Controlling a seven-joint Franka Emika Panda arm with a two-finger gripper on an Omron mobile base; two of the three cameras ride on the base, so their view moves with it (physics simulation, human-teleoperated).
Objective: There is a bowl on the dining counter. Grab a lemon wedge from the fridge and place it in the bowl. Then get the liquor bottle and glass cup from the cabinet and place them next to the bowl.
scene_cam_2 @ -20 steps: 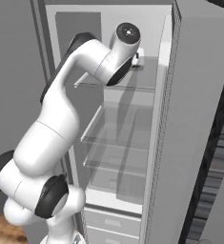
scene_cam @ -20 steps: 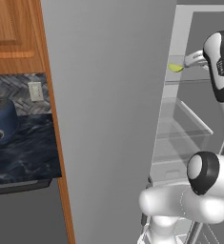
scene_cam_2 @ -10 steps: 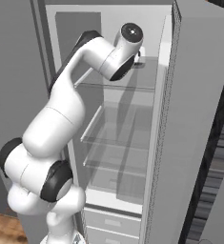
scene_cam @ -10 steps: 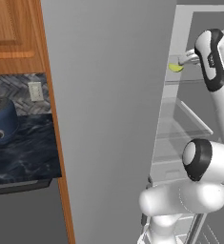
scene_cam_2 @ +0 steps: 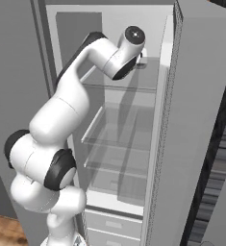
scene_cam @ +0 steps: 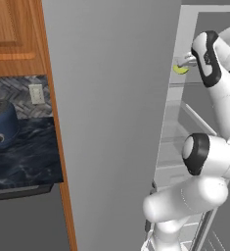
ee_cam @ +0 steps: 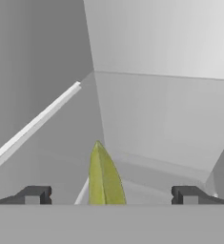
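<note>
Between spread fingers (ee_cam: 35, 195): lemon wedge (ee_cam: 104, 178).

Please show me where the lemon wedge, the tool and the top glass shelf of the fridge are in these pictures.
lemon wedge (ee_cam: 105, 177): hand view, middle of its yellow-green body.
tool (ee_cam: 111, 195): hand view, midway between its two dark fingertips, which stand wide apart.
top glass shelf (scene_cam_2: 150, 77): right base view, its bare glass surface.

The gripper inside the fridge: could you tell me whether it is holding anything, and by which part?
Nothing is held. The gripper is open, its fingers wide apart either side of the lemon wedge, not touching it.
</note>
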